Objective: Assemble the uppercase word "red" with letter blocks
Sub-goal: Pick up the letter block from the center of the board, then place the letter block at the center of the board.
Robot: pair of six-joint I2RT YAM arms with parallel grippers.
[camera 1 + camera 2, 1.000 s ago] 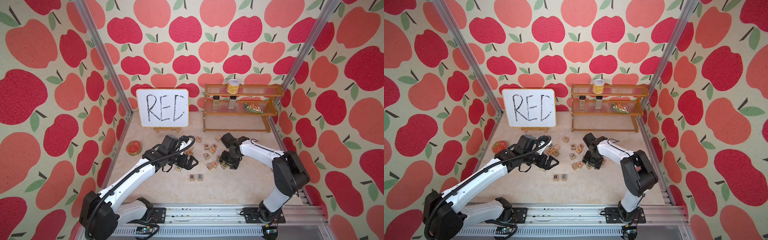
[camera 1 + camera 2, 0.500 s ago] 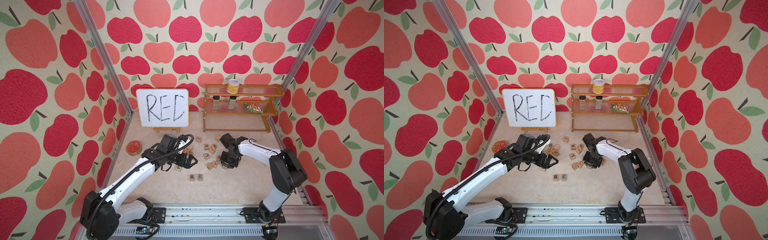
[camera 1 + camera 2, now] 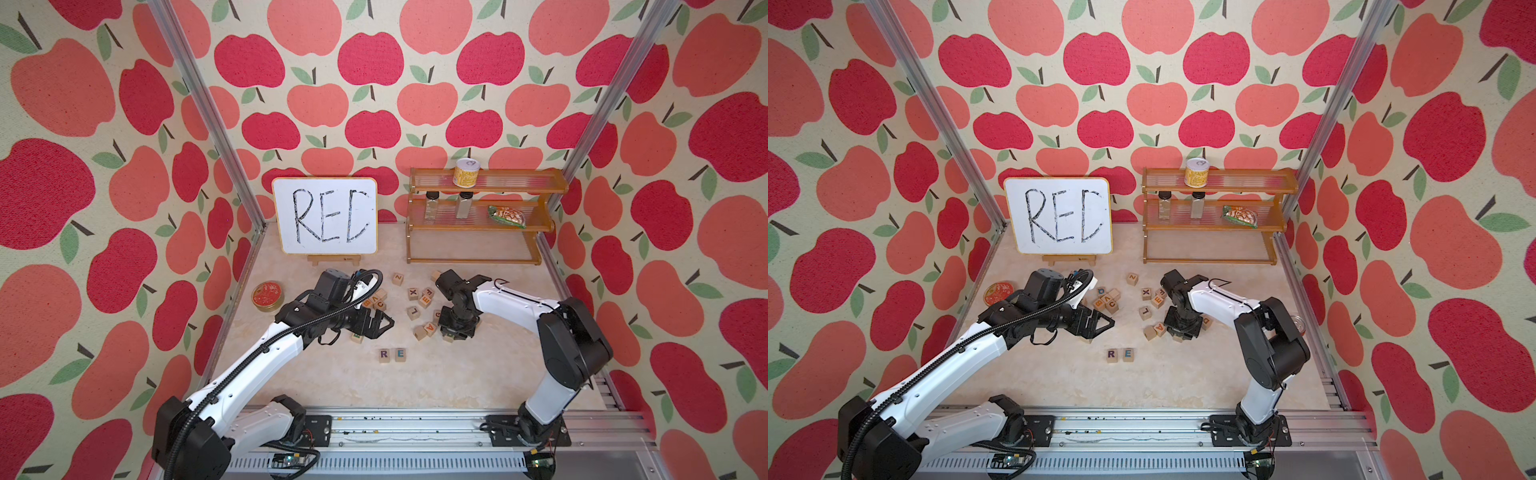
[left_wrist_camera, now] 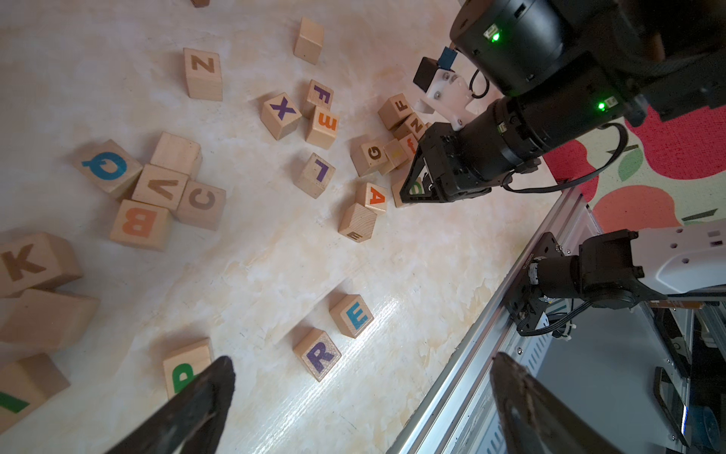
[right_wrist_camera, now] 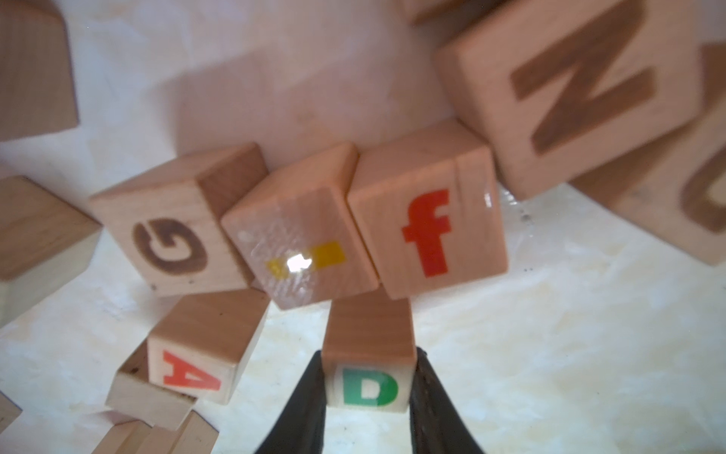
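Right pincer [image 3: 456, 331] mostly hides the D block [image 5: 369, 387] (both top views).

top views: high, frontal, whole table [image 3: 353, 382] | wrists: low, share D block [image 5: 369, 387]

A robotics lab booth: apple-print walls [image 3: 370, 58], aluminium posts [image 3: 212, 124], robot arms [image 3: 257, 357] on a metal rail [image 3: 415, 432]

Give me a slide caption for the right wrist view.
Right gripper shut on the green D block, next to the red f block.
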